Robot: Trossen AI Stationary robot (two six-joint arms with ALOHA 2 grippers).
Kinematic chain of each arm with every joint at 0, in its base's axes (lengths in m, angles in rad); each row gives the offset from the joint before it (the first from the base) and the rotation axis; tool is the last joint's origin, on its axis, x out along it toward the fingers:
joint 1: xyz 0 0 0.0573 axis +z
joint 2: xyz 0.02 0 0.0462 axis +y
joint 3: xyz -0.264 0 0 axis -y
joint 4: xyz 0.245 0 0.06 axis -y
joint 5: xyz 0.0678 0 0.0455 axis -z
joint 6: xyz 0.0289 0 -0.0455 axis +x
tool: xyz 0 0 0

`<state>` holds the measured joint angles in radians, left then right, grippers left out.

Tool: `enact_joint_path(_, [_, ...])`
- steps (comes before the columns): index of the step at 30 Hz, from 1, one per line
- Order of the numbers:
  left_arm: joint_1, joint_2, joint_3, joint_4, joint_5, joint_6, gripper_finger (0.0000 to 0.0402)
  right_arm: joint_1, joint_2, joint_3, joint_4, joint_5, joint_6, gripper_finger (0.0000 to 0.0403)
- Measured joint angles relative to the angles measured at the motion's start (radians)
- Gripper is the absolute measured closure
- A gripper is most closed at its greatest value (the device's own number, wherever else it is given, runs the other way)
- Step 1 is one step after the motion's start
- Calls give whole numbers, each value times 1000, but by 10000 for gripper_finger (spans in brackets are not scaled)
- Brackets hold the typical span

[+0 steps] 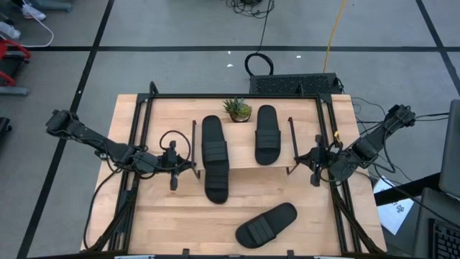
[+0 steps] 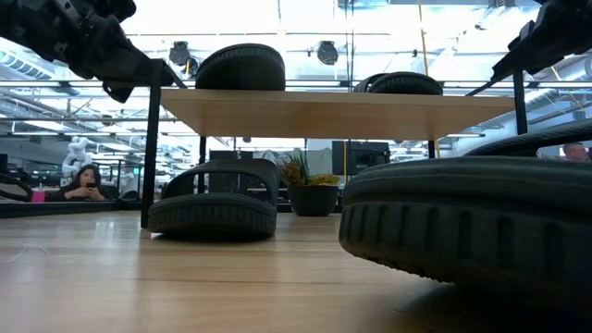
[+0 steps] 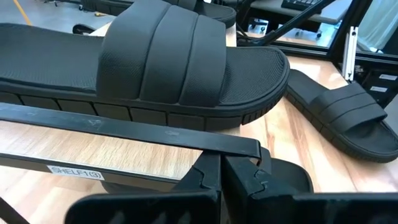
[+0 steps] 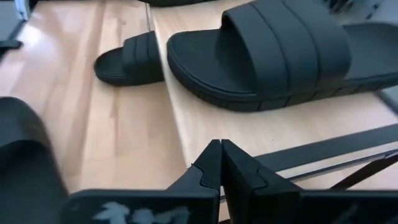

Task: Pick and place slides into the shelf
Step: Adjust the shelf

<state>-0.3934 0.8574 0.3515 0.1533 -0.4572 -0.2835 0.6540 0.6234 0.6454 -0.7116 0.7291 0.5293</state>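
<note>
The shelf (image 1: 244,155) stands mid-table, with a light plank top and thin black side frames. Two black slides lie on its top, one at the left (image 1: 213,140) and one at the right (image 1: 267,134). Another slide (image 1: 216,188) sticks out from under the plank toward the near edge, resting on the table. One more slide (image 1: 266,224) lies sole-down on the table near the front. My left gripper (image 1: 175,180) hovers shut just left of the shelf's left frame (image 3: 124,127). My right gripper (image 1: 316,176) hovers shut just right of the right frame, nothing between its fingers (image 4: 211,165).
A small potted plant (image 1: 237,109) stands at the shelf's far edge. A black metal rig frame (image 1: 237,96) borders the table, with cables beside both arms. Bare wood lies at the table's near left (image 1: 172,223). People sit far off in the room (image 2: 85,182).
</note>
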Motion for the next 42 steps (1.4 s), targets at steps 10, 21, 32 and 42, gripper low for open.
enact_joint_path(10, [0, -1, 2, -12, -6, -10, 401, 0, -27, 131, -243, 154, 33, 403])
enact_joint_path(21, [0, -1, 2, -14, -6, -8, 401, -6, -20, 77, -330, -39, 229, 403])
enact_joint_path(32, [0, 9, 2, -20, -17, -60, 401, -6, -12, -8, -47, -123, 62, 403])
enact_joint_path(42, [-1, 9, 2, -23, 6, -100, 401, -6, 0, -25, 11, -159, 60, 403])
